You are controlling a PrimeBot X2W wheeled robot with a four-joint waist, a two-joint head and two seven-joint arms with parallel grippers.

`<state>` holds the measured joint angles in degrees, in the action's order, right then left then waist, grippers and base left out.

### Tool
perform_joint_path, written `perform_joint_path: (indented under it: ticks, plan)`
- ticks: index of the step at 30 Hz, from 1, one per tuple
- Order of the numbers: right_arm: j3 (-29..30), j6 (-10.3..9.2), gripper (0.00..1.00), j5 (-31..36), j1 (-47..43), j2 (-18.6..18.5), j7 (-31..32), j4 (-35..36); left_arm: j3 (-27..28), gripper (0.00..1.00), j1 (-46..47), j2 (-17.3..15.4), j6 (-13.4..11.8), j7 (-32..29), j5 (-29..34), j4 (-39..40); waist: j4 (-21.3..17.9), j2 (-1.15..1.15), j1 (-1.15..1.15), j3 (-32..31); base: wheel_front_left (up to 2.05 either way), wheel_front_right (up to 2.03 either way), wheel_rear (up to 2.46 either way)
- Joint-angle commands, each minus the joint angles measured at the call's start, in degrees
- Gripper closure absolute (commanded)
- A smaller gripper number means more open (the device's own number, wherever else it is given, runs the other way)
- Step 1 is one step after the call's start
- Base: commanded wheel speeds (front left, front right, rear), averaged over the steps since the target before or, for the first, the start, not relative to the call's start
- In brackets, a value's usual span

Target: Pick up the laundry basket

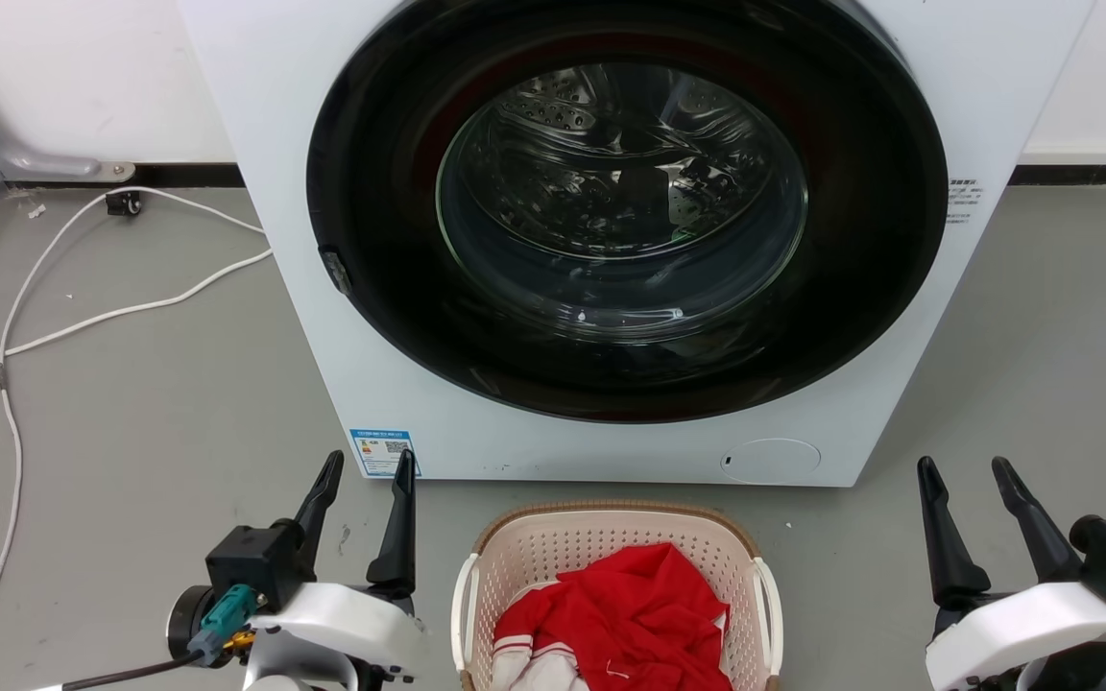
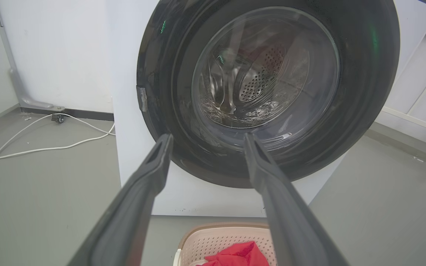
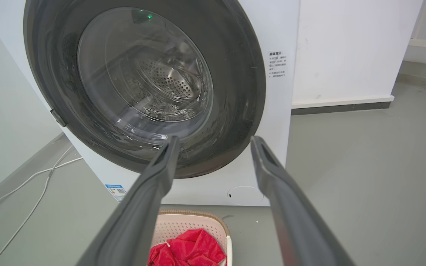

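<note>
Before the washer (image 1: 625, 211), the laundry basket (image 1: 611, 509) sits half cropped.

A cream perforated laundry basket (image 1: 611, 552) with a brown woven-look rim holds red-and-white clothing (image 1: 630, 619) before a white, black-doored washer (image 1: 399, 384).

Bright laundry corner.
White washing machine (image 1: 625, 221) on grey floor (image 1: 150, 403) against a white wall (image 1: 83, 77); a white cable (image 1: 131, 309) lies beside it.

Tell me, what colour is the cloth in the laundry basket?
Bright red cloth with white bands, in the cream laundry basket; best seen in the head view.
</note>
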<state>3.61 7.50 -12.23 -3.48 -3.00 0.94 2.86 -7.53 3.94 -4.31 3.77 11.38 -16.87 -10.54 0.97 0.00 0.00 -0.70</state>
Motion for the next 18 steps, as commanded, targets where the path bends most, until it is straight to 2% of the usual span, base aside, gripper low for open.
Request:
perform_joint_path:
  ticks: [1, 18]
  plan:
    - [0.1, -0.01, 0.0, 1.1, -0.1, 0.1, 0.0, 0.8, -0.3, 0.0, 0.7, -0.2, -0.3, 0.6, 1.3, 0.2, 0.0, 0.0, 0.0, 0.0, 0.0, 0.0, 0.0]
    - [0.4, -0.02, 0.0, 8.2, -1.2, 0.2, -0.8, 1.7, -0.9, 0.0, 0.8, -0.4, -1.3, 2.5, 8.8, -1.1, -0.1, 0.0, 0.0, -0.1, 0.0, 0.0, 0.0]
